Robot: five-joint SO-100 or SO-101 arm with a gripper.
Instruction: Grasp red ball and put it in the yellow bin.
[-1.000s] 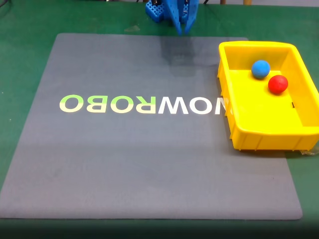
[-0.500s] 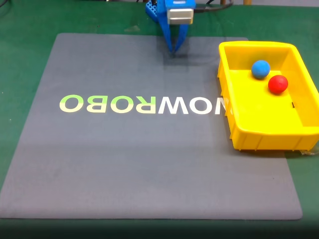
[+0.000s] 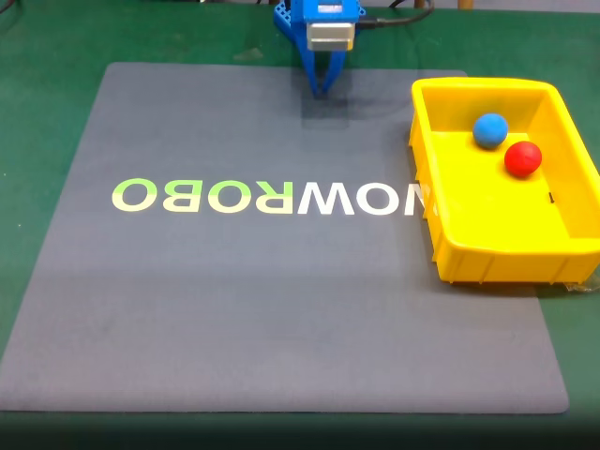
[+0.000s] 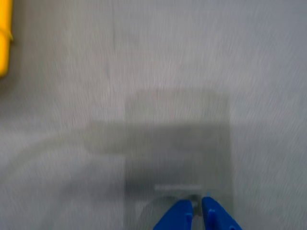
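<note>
In the wrist view my blue fingers [image 4: 197, 211] sit pressed together, grasping nothing, just above the grey mat [image 4: 158, 72]. Farther off in the fixed view, the red ball [image 3: 523, 158] lies inside the yellow bin [image 3: 487, 255] — close to the blue ball [image 3: 490, 130].

My gripper [image 3: 322, 91] hangs at the far edge of the grey mat [image 3: 281, 309], its blue fingers pointing down and drawn together to a narrow tip — nothing between them. A faint shadow lies on the mat just below the tip. To the right of the mat's "NOWROBO" lettering [image 3: 267, 197] sits the yellow bin [image 3: 487, 255], overlapping the mat's right edge. Inside it, toward its far end, the red ball [image 3: 523, 158] rests just beside the blue ball [image 3: 490, 130] — the blue one nearer my base [image 3: 291, 19].
</note>
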